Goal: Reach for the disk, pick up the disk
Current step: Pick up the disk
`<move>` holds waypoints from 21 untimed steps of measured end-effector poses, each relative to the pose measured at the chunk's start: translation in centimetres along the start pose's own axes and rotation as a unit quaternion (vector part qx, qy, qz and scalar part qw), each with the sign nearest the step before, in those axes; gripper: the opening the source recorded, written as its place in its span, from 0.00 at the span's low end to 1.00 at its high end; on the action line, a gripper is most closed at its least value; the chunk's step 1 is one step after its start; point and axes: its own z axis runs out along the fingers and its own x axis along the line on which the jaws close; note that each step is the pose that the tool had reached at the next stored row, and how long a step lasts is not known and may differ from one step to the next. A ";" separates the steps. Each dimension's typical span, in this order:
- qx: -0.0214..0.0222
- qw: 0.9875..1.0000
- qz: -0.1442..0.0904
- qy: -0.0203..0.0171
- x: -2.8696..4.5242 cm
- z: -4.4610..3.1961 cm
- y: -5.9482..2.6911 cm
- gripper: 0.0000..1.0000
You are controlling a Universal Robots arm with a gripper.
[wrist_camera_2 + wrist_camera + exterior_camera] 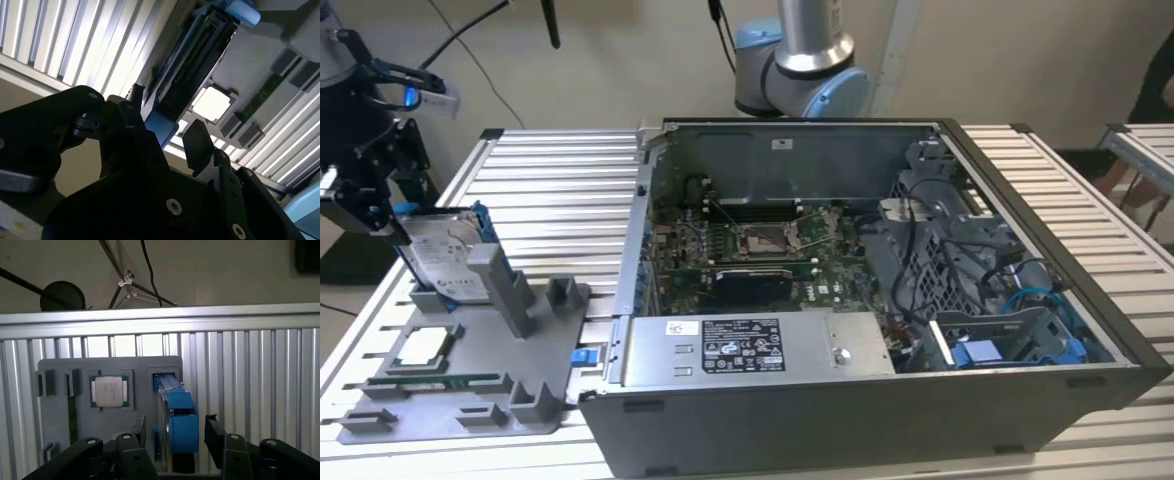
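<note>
in the exterior view you find the disk [447, 262] standing on edge in the tray [534, 360] at 9 o'clock from the case [854, 430], the gripper [175, 422] released, its fingers [216, 432] flanking the disk with gaps.

Nothing you could read.
The disk [447, 265] and power supply box [761, 352] bore labels, print too small to read.

I count one disk [447, 258], one square chip [424, 347], one memory stick [434, 381] and one grey tray [520, 385] on my feed. I also count one computer case [854, 425] and one power supply [747, 350]. I count one gripper [176, 432], with two fingers [215, 432].
</note>
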 end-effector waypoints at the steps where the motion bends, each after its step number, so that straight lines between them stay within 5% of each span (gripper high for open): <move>1: 0.000 1.000 -0.001 0.000 0.00 0.19 0.00 1.00; 9: 0.001 1.000 -0.006 -0.003 0.02 1.64 -0.01 1.00; 21: 0.008 1.000 -0.010 -0.010 -0.05 3.71 0.25 1.00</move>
